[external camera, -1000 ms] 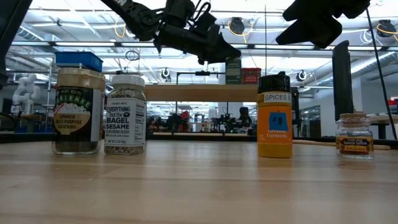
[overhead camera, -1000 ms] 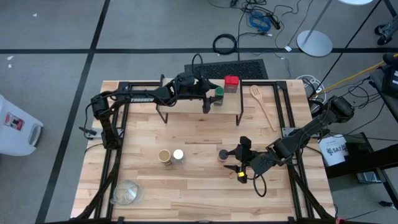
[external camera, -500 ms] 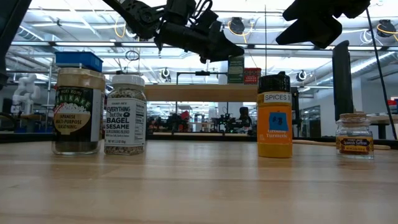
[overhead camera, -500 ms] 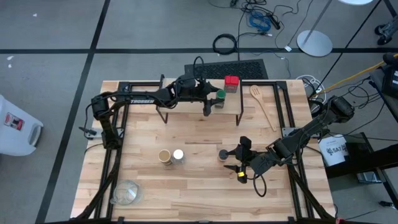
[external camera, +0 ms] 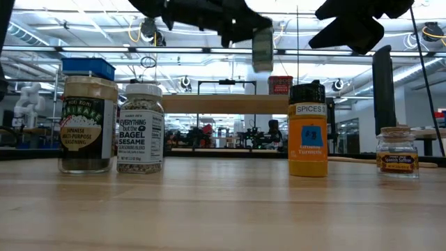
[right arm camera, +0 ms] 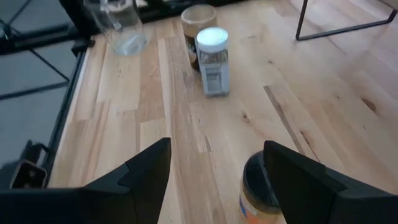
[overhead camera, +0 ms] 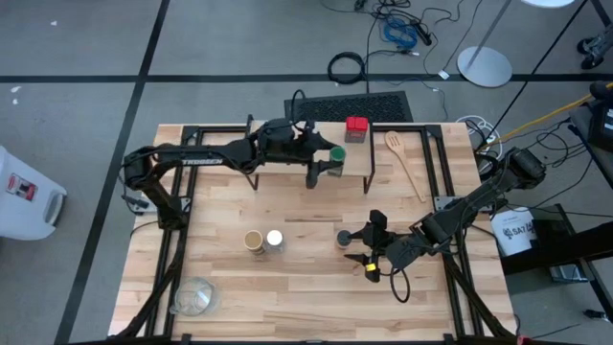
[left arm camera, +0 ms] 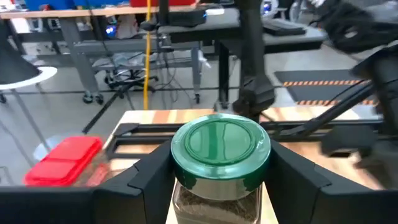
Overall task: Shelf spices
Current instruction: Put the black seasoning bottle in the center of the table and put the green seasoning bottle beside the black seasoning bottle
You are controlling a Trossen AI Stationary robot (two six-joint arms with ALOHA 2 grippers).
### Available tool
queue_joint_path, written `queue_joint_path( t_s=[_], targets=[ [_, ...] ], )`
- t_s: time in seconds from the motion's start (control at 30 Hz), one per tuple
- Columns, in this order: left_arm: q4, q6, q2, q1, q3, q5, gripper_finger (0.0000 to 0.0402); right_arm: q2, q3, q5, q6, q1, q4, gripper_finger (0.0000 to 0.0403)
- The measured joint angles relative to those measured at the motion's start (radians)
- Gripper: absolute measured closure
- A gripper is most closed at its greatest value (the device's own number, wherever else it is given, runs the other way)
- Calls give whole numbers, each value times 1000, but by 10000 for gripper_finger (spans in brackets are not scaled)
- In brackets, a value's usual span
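One green-lidded glass spice jar [left arm camera: 219,163] stands upright inside the left claw [overhead camera: 322,169], which holds it directly above the low wooden shelf [overhead camera: 278,159], beside the red square tin [overhead camera: 356,128].

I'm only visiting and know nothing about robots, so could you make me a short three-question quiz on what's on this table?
1. True or false: the left arm's fingers hold a green-lidded jar.
2. Which sits on the shelf? A) red tin B) glass bowl C) wooden spoon
3. Fill in: the right arm's fingers are open beside a jar with a ___ lid.

Key:
1. True; in the low view it hangs above the shelf.
2. A; the bowl and spoon lie on the table.
3. Black.
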Motion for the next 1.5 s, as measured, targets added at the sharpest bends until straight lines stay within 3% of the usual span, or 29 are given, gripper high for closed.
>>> queue_joint_path(
  t_s=[0.37,0.57,0.9,1.03,1.3,1.5],
  targets=[
    [-81,-74,-27,-159,0,-15,187,-47,0,27,-15,-5,125,161],
    [-88,-76,-26,-249,0,-143,187,-62,0,47,-28,-1,124,161],
    [-89,-127,-26,-374,0,-442,187,-130,1,243,-133,45,62,157],
    [-88,-126,-26,-414,0,-514,187,-133,0,298,-183,54,29,138],
    [-80,-127,-26,-449,0,-529,187,-133,1,307,-218,52,41,69],
    [-80,-127,-26,-459,0,-541,187,-133,1,307,-199,50,46,56]
  ],
)
